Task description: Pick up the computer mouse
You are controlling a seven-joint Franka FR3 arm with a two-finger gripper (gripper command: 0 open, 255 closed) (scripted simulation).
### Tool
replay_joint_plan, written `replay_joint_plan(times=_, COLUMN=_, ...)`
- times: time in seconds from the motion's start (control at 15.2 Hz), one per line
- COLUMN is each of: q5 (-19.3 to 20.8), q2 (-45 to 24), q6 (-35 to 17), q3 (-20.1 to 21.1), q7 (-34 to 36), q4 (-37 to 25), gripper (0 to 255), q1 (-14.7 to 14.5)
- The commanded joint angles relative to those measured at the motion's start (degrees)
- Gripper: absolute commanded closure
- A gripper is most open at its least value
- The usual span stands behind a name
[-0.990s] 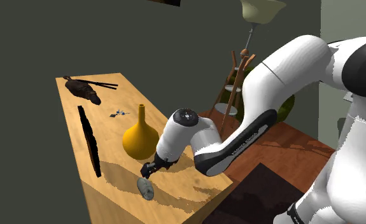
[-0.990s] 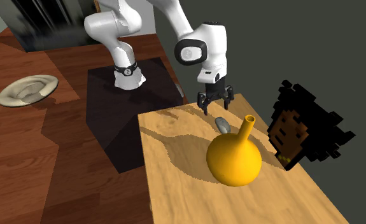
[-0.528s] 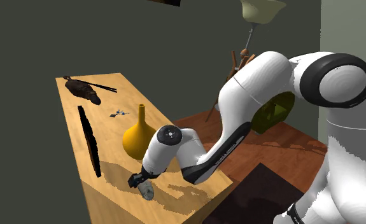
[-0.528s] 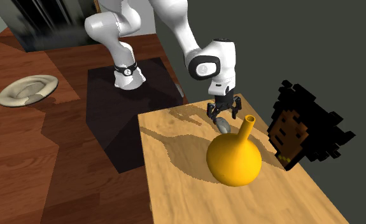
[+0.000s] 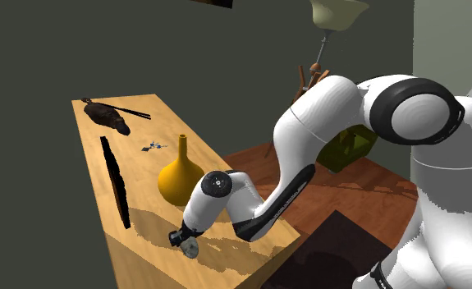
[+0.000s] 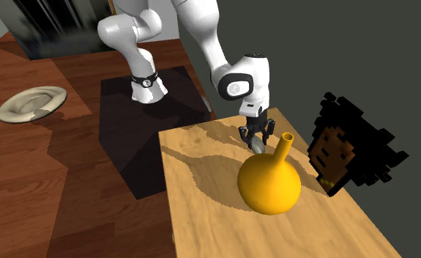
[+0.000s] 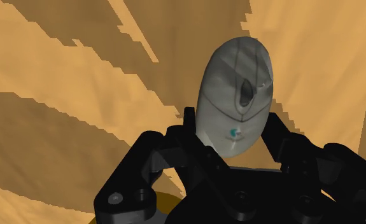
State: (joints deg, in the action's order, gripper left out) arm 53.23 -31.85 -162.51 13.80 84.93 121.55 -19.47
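Now, hand: the hand [image 7: 233, 127] is down at the bench. Its two black fingers [image 7: 189, 122] are set against either flank of the computer mouse [image 7: 237, 83], clasping its rear half.
Mouse, place: it lies flat on the wooden bench [image 5: 135, 250], near the corner closest to the stand and just beside the yellow vase [image 5: 181, 182]. It is not yet lifted.
Mouse, handling: probably light and rigid. The smooth, domed grey shell tapers toward its ends, so I judge it could slip out of a pinch set too far back.
Where to hold: across the widest part of the flanks, low on the sides and about midway along its length. The present grip looks to sit behind that, so a slow, straight lift seems safer than a quick one.
Wrist view adds: the scroll wheel, the button seam, a small blue-green mark, and how the fingers meet the shell.
Shoulder view adds: the hand [image 5: 182, 239] and computer mouse [image 5: 192, 249] in relation to the bench's near edge, with the arm folded low over it.
Second exterior view adds: the hand [image 6: 256, 137] pointing straight down, and the yellow vase [image 6: 269, 182] with its neck near the hand but apart from it.
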Motion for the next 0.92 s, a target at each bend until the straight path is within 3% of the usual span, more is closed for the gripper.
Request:
replay_joint_plan(times=0.0, q5=0.1, q2=-0.1, q6=-0.1, q3=-0.1, q7=0.1, q4=0.0, gripper=255, q1=0.0)
replay_joint_plan(times=0.46, q5=0.1, q2=-0.2, q6=0.0, q3=-0.1, q7=0.0, q4=-0.2, gripper=255, q1=0.0)
replay_joint_plan(times=0.86, q5=-4.4, q2=4.0, q6=2.5, q3=3.5, q7=-4.2, q4=1.6, gripper=255, q1=2.7)
